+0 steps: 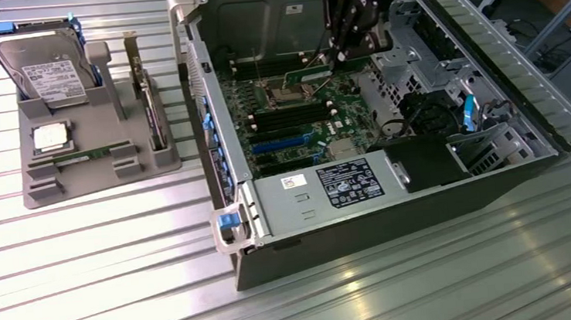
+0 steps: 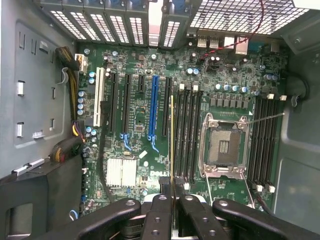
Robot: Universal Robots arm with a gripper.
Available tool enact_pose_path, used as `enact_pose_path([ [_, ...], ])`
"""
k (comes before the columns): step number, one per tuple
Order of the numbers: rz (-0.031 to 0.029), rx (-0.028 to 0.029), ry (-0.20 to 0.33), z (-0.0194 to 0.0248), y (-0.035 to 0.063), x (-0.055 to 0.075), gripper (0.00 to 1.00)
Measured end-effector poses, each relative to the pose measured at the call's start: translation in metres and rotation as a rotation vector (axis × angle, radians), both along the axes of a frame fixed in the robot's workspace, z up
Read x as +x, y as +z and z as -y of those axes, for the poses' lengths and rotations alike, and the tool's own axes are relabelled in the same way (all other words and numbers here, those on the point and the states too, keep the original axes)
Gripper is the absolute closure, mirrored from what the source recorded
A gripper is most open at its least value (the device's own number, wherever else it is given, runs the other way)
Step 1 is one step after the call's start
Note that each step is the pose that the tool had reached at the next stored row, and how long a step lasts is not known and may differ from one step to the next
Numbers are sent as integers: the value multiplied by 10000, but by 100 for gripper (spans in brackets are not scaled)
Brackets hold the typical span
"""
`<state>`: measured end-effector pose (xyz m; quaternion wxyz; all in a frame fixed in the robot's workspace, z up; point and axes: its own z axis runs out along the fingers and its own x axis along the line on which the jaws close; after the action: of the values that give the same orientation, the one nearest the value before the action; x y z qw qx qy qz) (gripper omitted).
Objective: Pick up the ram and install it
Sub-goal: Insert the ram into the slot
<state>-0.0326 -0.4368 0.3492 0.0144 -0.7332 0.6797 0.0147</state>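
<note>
My gripper (image 1: 337, 56) reaches down into the open computer case (image 1: 494, 180) and is shut on the ram (image 1: 315, 72), a thin green stick held on edge over the motherboard (image 1: 293, 120). In the wrist view the ram (image 2: 172, 140) appears as a narrow line running out from between the black fingers (image 2: 159, 212) of my gripper (image 2: 173, 200). It hangs over the black memory slots (image 2: 185, 135) beside the empty CPU socket (image 2: 222, 147), lined up along them. Whether it touches a slot I cannot tell.
A grey tray (image 1: 45, 189) on the exterior view's left holds a silver hard drive with blue rails (image 1: 44, 65), a small square chip (image 1: 51, 138), a green stick (image 1: 89, 155) and an upright dark card (image 1: 146, 102). The power supply (image 1: 340, 186) and case walls hem in the motherboard.
</note>
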Motion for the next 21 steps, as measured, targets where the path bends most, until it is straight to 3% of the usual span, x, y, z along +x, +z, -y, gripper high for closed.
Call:
enact_pose_path([
  [21,0,0,0,0,-66,0,88],
])
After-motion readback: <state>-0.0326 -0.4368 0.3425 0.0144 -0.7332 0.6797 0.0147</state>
